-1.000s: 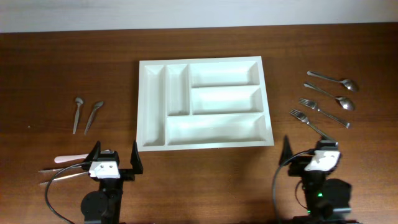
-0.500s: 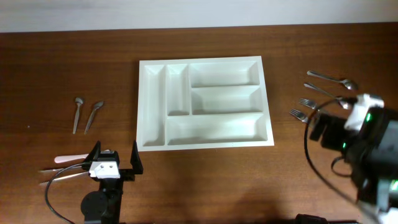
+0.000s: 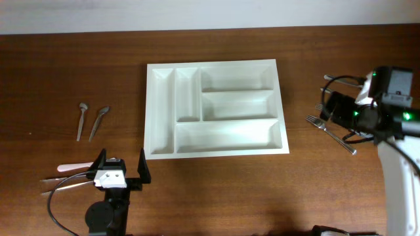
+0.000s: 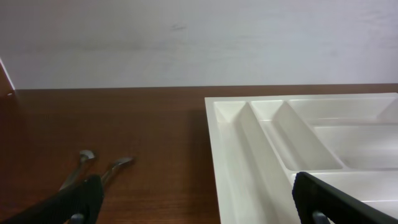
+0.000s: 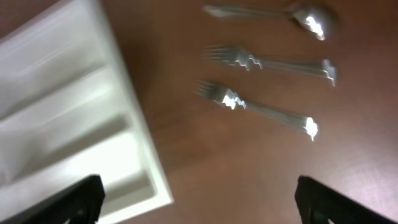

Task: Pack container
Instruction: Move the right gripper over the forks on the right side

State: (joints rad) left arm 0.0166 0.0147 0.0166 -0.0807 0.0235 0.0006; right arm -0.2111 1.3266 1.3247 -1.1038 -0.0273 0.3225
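The container [image 3: 216,64], a white tray with five compartments, lies at the table's middle with nothing in it. Its left end [image 4: 249,155] shows in the left wrist view and its right corner [image 5: 146,168] in the right wrist view. My left gripper [image 3: 121,164] rests open near the front edge, below the tray's left corner; its jaws [image 4: 199,208] stand wide with nothing between them. My right gripper [image 3: 335,108] hangs open above the cutlery to the right of the tray, holding nothing [image 5: 199,202]. Below it lie two forks [image 5: 267,62] [image 5: 255,106] and a spoon [image 5: 280,12].
One fork [image 3: 331,131] shows past the right arm, which hides most of the other cutlery there. Two small spoons [image 3: 81,120] [image 3: 100,121] lie far left. A pink-handled piece [image 3: 69,167] and thin knives [image 3: 62,180] lie beside the left arm's base.
The right arm has risen from its rest at the front right and swung back over the forks and spoons, still open. The left arm has not moved.
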